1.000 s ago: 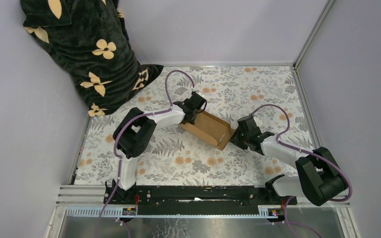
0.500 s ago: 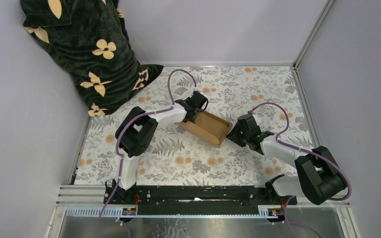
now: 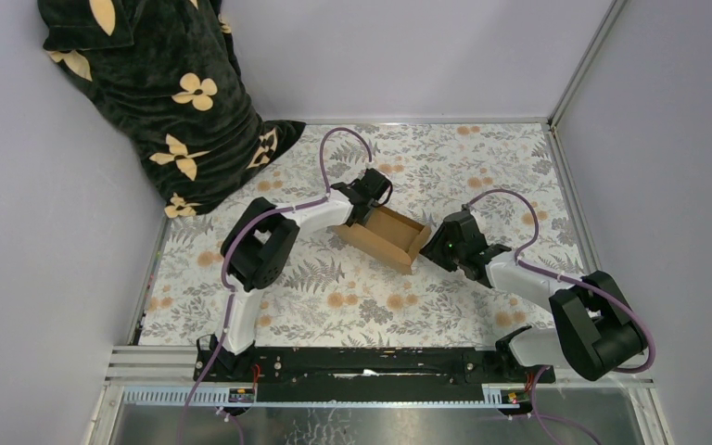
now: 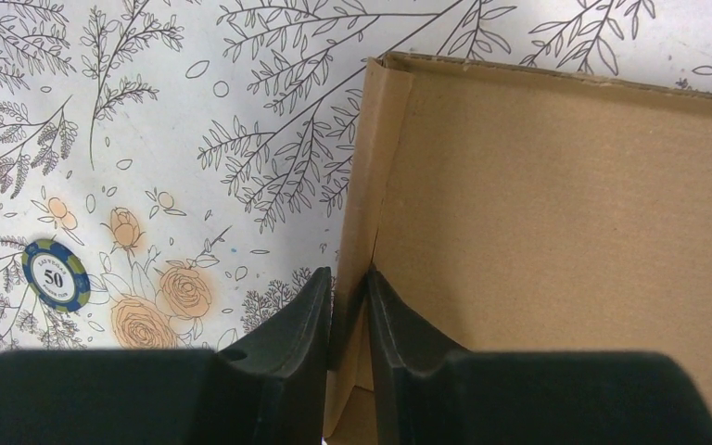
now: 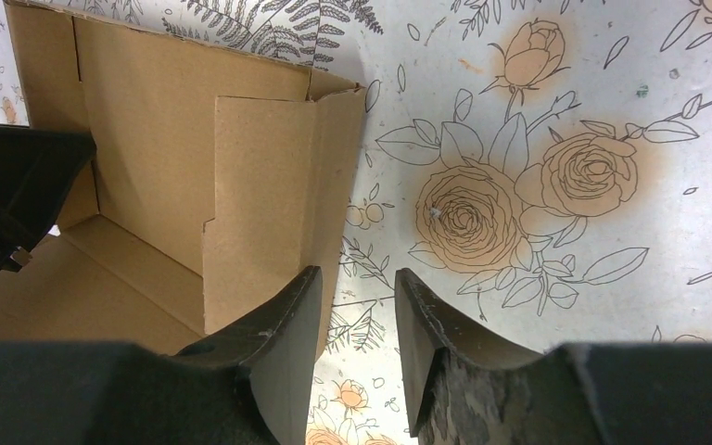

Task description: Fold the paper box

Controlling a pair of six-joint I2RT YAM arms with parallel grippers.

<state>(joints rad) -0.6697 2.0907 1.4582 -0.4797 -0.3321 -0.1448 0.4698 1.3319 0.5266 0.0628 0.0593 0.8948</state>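
Clamps one end wall of the paper box in the left fingers, presents the right fingers parted and empty just outside the opposite end wall, long axis running finger-to-finger along the counter.

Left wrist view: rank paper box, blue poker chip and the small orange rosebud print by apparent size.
Largest: paper box, cropped by the frame.
Next: blue poker chip.
Smallest: orange rosebud print, clearly.

Pale walls, floral tabletop, dark flowered blanket
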